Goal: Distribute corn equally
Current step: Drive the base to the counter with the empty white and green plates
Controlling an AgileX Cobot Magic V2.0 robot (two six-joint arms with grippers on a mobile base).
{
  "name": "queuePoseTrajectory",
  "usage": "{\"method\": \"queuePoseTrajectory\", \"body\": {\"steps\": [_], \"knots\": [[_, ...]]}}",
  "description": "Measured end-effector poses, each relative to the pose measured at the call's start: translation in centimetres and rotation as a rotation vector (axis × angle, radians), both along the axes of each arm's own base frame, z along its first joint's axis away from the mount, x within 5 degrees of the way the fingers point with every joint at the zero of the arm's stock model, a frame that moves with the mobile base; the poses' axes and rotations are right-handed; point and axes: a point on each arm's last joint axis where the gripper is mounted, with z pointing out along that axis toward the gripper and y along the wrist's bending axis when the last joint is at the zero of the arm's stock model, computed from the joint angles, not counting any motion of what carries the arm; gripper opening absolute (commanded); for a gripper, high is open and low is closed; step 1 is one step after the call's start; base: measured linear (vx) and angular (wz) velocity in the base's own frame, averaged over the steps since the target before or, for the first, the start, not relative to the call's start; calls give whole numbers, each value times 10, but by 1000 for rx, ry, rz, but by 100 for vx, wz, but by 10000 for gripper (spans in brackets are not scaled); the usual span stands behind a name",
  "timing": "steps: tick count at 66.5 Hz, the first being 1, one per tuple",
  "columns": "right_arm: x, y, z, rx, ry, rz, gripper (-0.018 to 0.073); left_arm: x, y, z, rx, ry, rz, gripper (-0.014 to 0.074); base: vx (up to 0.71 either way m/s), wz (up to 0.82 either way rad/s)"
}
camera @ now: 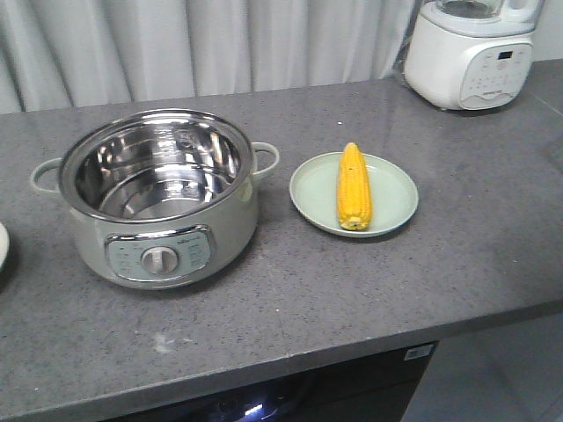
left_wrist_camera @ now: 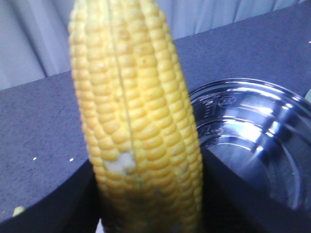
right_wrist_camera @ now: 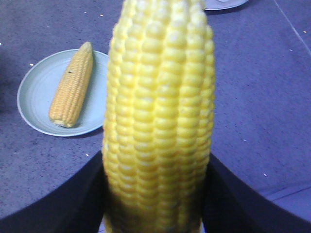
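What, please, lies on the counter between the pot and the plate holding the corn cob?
Nothing: between the pot and the plate the counter is bare, as the front-facing view shows.

Grey countertop [camera: 457, 264] bears a cooker pot [camera: 230, 220], a pale green plate [camera: 396, 198] and a white appliance [camera: 471, 57]

3 cobs [camera: 354, 186] [left_wrist_camera: 136, 126] [right_wrist_camera: 160, 121], 2 plates [camera: 398, 204] [camera: 3, 251], 1 pot [camera: 88, 239]

Front view: high, wide, looking down on grey speckled stone counter [camera: 493, 255]. Left wrist: right up against a yellow corn cob [left_wrist_camera: 136, 121], facing shiny steel pot [left_wrist_camera: 252, 141], shared with front. Right wrist: equally close on second yellow cob [right_wrist_camera: 160, 121], shares pale green round plate [right_wrist_camera: 36, 97] with front.
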Motion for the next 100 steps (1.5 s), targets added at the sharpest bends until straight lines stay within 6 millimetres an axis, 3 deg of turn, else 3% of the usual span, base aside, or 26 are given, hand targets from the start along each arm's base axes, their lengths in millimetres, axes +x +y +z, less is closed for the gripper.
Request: {"method": "queuePoseTrajectory", "body": {"steps": [100], "knots": [[0, 0, 0, 0, 0, 0, 204, 0, 0, 0, 0, 0, 0, 14, -1, -49]]}}
